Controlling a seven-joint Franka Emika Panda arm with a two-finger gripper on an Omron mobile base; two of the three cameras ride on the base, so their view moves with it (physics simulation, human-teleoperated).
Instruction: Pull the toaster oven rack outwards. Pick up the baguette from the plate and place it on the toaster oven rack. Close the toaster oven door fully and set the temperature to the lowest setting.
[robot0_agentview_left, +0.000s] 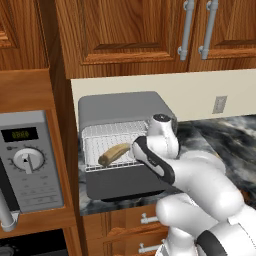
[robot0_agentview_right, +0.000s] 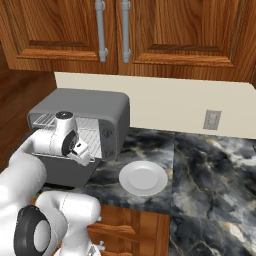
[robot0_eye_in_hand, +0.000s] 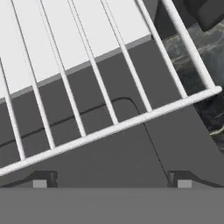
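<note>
Left base view, baguette on toaster oven rack, gripper seemingly spread

A: The boxy grey toaster oven looks like matt, smooth metal or plastic. Its rack of thin white-silver wires reads as smooth metal with a slight sheen.

B: The tan-brown baguette has a dull, crusty surface. At four o'clock from the oven, the small round white plate seems smooth and glazed, on a glossy dark marbled stone counter.

A: Cabinets are varnished reddish wood, with satin metal handles.
</note>
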